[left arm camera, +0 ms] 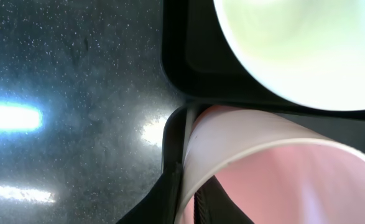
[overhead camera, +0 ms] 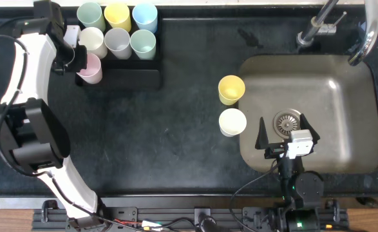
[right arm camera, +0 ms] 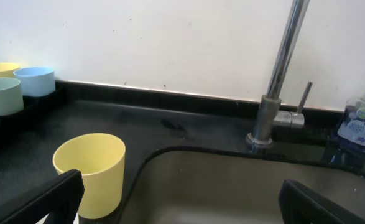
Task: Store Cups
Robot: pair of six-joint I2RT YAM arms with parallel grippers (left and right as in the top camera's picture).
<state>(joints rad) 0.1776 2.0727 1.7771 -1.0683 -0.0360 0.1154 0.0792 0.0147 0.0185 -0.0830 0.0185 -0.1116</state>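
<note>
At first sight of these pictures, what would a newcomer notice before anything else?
The black tray at the counter's far left, with six pastel cups, stands out; the left gripper pinches a pink cup at its near left corner. A yellow cup and a cream cup stand loose beside the sink, over which the right gripper hangs open.

White arm links; black right gripper.
</note>
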